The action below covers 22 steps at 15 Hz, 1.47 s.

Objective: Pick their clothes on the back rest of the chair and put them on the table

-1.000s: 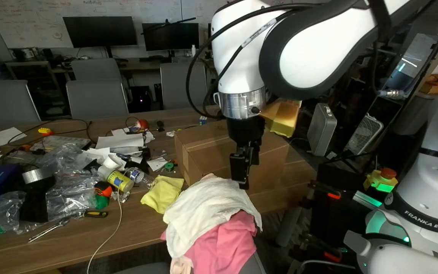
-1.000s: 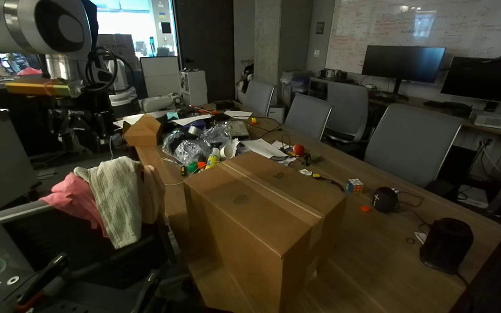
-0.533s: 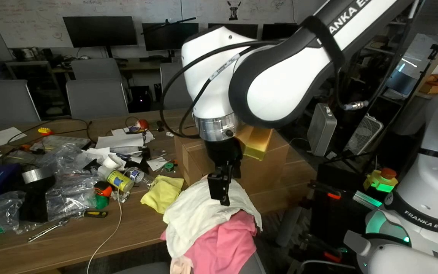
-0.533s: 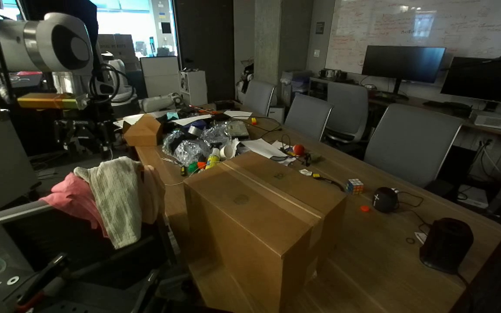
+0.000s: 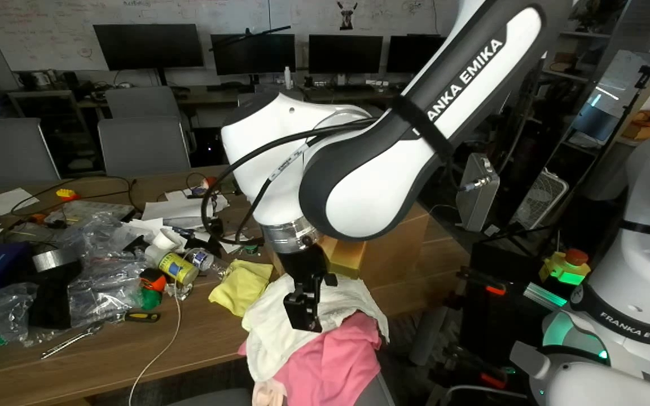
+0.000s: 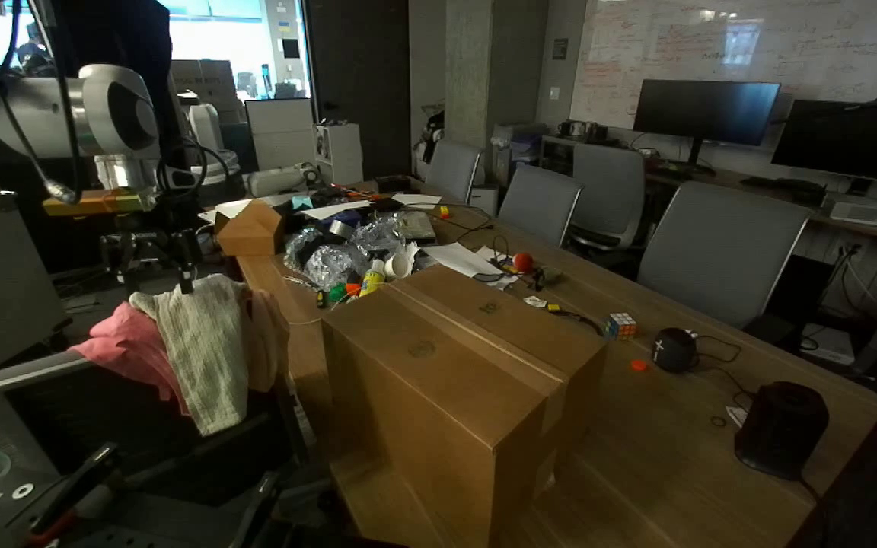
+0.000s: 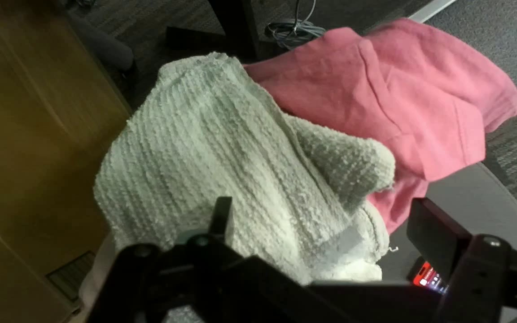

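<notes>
A large brown cardboard box (image 6: 438, 365) was seen on the wood-grained table (image 5: 201, 349), and beside it, at the table's edge, a pale-framed dark chair back rest (image 6: 103, 403) was placed. Over that back rest, near the box, were draped a ribbed off-white towel (image 7: 222, 152), a rose-pink garment (image 7: 375, 89) partly covered by the towel, and a beige cloth (image 6: 265, 342) hung on the side closest to the box. The black two-fingered gripper (image 7: 329, 220) was pointed downward over the towel, on the same side of the box as the back rest. Its fingers (image 7: 435, 229) were spread wide — the towel was seen between them in the wrist view — but whether the towel was touched could not be told. In an exterior view, a crumpled yellow cloth (image 5: 240, 286) was seen on the table just beside the box, while clear plastic wrapping (image 5: 105, 282) and a white-and-yellow cylindrical canister (image 5: 178, 268) were spread farther from the box. On the side of the box away from the back rest, a multicoloured puzzle cube (image 6: 621, 326) and a small round black speaker (image 6: 673, 350) were set on the table.
</notes>
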{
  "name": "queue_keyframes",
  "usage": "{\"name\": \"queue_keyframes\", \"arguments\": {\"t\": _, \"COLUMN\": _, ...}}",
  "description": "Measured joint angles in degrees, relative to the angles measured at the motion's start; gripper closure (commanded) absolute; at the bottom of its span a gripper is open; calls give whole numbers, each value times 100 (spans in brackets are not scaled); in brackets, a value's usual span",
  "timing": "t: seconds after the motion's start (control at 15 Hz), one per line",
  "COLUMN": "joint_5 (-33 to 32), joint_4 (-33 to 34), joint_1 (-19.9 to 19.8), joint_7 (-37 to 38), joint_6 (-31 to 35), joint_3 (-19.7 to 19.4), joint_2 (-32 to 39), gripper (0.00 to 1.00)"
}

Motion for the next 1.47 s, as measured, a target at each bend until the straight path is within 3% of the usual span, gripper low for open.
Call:
{"name": "queue_keyframes", "arguments": {"t": 0.53, "joint_5": -94, "joint_4": 395, "joint_1": 127, "joint_7": 2, "joint_6": -136, "joint_3": -214, "joint_2": 426, "gripper": 1}}
{"name": "queue_keyframes", "arguments": {"t": 0.6, "joint_5": -94, "joint_4": 422, "joint_1": 128, "joint_7": 3, "joint_6": -137, "joint_3": -238, "joint_2": 462, "gripper": 26}}
{"name": "queue_keyframes", "arguments": {"t": 0.73, "joint_5": -94, "joint_4": 468, "joint_1": 131, "joint_7": 4, "joint_6": -149, "joint_3": -274, "joint_2": 508, "gripper": 29}}
{"name": "queue_keyframes", "arguments": {"t": 1.33, "joint_5": -95, "joint_4": 646, "joint_1": 136, "joint_7": 27, "joint_6": -438, "joint_3": -372, "joint_2": 532, "gripper": 99}}
{"name": "queue_keyframes", "arguments": {"t": 1.47, "joint_5": -95, "joint_4": 671, "joint_1": 136, "joint_7": 47, "joint_6": -480, "joint_3": -379, "joint_2": 532, "gripper": 100}}
